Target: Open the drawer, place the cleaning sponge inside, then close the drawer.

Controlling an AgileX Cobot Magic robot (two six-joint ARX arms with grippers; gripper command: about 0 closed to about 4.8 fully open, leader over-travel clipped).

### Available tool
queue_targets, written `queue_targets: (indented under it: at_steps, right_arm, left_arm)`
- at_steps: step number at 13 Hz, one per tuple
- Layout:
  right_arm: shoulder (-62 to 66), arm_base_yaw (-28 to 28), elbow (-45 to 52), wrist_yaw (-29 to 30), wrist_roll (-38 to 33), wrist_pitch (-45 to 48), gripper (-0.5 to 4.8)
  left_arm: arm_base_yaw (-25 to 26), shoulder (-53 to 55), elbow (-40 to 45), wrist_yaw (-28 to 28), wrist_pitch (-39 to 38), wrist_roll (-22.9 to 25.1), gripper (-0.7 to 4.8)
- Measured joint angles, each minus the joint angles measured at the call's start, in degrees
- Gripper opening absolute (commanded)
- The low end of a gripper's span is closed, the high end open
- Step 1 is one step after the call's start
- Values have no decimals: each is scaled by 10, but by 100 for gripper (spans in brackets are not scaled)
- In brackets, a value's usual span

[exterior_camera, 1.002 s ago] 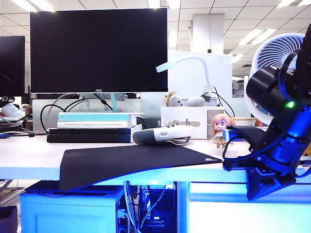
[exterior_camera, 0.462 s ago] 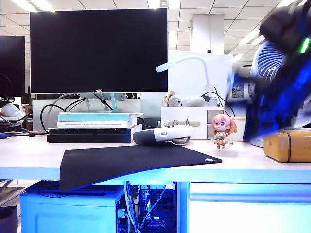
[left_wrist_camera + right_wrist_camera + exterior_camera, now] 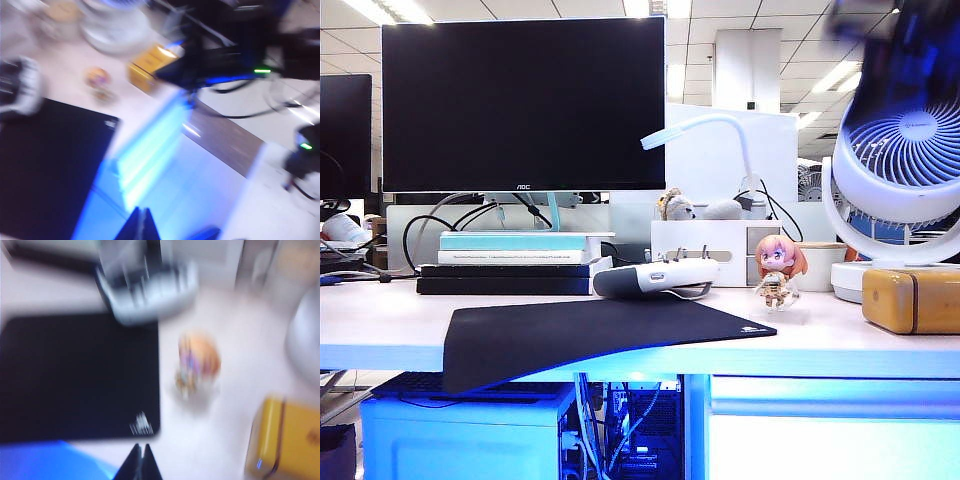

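Drawer [image 3: 830, 395], its white front lit blue, sits shut under the bench [image 3: 380, 325] edge at right. No sponge shows in any view. Left hand [image 3: 141, 226], fingers pressed together and empty, hangs over the bench edge; right hand [image 3: 141, 462], likewise closed on nothing, is above the black mat [image 3: 75, 375] near the figurine [image 3: 197, 362].

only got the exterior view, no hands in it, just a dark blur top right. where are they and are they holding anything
Observer: The left hand is shut and empty, hanging just past the front edge of the pale desk.
Operator: and the right one
Observer: The right hand is shut and empty, above the desk by the corner of the flat black mouse mat.
Operator: any sign of the yellow cleaning sponge
Observer: None. Neither wrist view shows it, though both are blurred.
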State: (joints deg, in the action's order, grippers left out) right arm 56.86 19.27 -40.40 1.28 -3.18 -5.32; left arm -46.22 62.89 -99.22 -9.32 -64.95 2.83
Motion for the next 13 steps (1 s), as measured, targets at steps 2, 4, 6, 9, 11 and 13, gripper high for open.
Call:
queue_targets:
  at_steps: [2,4,6,9,11,13]
  right_arm:
    - [-50,0,0,5,0,-15,-6]
    - [-137,1,24,4,0,-40,-6]
    - [-205,2,72,-24,0,-47,-6]
    - [-348,2,184,-50,0,-52,-5]
    - [-389,2,208,-52,0,-76,-5]
    - [-449,2,214,-32,-2,-129,-5]
  left_arm:
    - [0,-36,14,37,7,5,-5]
    - [0,-110,85,66,15,4,-5]
    - [0,-188,183,66,59,-1,-5]
    - [0,-340,416,70,221,-2,-5]
    - [0,-371,496,68,269,0,-5]
    - [0,-390,659,59,459,-1,-5]
